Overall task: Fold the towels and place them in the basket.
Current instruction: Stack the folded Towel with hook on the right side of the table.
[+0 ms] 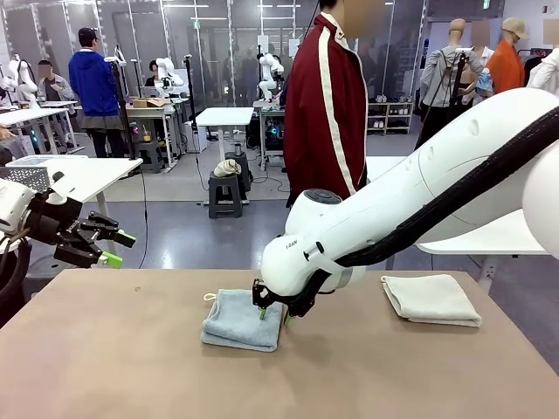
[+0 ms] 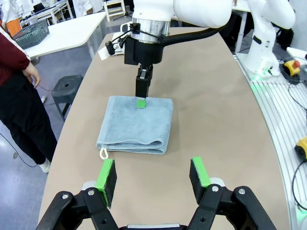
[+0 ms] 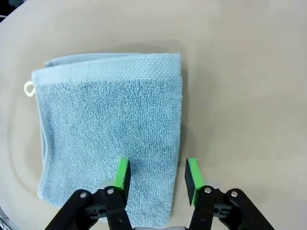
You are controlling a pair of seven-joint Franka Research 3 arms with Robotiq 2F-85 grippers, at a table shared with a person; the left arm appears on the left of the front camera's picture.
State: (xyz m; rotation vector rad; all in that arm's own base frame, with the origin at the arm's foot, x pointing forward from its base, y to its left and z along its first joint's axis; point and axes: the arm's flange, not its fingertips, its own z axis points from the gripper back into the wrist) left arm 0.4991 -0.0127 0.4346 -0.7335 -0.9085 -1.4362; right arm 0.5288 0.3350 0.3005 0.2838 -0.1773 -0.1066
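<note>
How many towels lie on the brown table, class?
2: a folded light blue towel at the table's middle, under the right gripper, and a folded cream-white towel toward the robot's right. The right arm may hide more.

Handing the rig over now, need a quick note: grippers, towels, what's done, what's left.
Right gripper: down at the folded light blue towel, jaws straddling its edge with a gap showing between the pads; no grip confirmed.
Left gripper: open, holding nothing, hanging above the table on the robot's left.
Cream-white towel: folded, lying on the table to the robot's right.
Done: both towels look folded.
Left: pick up each towel and put it in the basket; neither is in one yet.
</note>
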